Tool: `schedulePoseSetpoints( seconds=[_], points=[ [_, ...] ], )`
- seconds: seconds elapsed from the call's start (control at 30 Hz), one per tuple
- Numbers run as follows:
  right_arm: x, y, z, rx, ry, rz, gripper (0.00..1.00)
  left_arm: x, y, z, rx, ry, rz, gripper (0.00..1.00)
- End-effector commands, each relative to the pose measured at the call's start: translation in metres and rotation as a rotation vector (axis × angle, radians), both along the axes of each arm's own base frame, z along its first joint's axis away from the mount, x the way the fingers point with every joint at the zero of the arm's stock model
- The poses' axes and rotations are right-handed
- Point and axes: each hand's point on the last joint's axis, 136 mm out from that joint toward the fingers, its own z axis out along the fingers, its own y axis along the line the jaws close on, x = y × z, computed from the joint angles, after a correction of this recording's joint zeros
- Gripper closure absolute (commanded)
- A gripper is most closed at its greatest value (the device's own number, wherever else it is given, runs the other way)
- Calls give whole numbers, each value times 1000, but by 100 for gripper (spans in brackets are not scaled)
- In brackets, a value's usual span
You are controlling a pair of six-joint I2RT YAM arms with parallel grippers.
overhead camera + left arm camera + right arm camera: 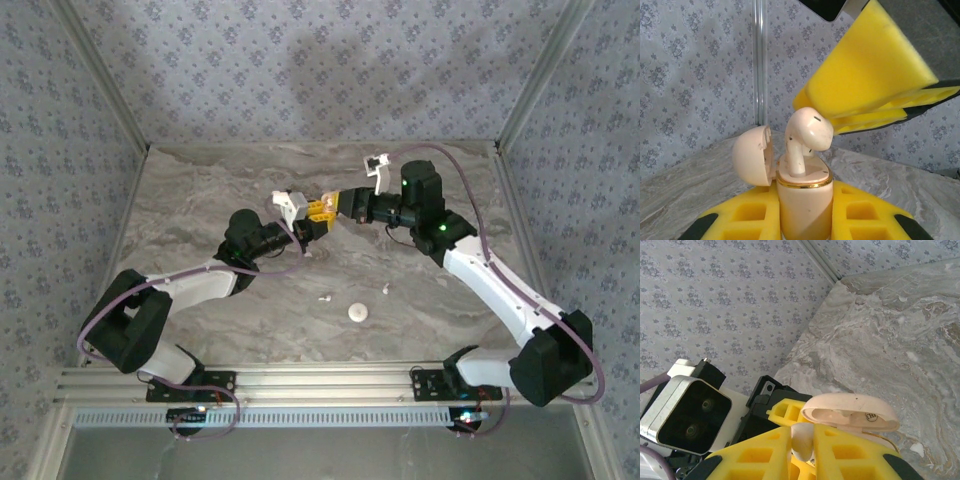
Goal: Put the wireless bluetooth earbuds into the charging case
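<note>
Left claw (805,220) pinching open charging case (805,197); right claw (801,440) pinching earbud (809,134); mark on lid (840,410) illegible.

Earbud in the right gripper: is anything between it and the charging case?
Nothing visible. The earbud has its stem in the open charging case, held by the left gripper; the lid is swung aside.

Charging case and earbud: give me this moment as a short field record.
charging case: upright in the left gripper, lid hinged open
earbud: stem down into the case, bud pinched by the right gripper
left gripper: shut on charging case
right gripper: shut on earbud
table: two tiny white pieces and a round white object lie loose, too small to identify
</note>
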Motion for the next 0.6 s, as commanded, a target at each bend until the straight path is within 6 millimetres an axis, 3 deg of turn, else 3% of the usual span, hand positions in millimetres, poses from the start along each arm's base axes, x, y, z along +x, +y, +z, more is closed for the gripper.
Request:
schedulePoseSetpoints(
  seconds=[0.0, 0.57],
  points=[
    [8, -3, 2, -3, 17, -33, 80, -17, 2, 28, -43, -105, -36, 89],
    [11, -4, -5, -27, 51, -50, 80, -25, 3, 37, -53, -135, -66, 89]
  ],
)
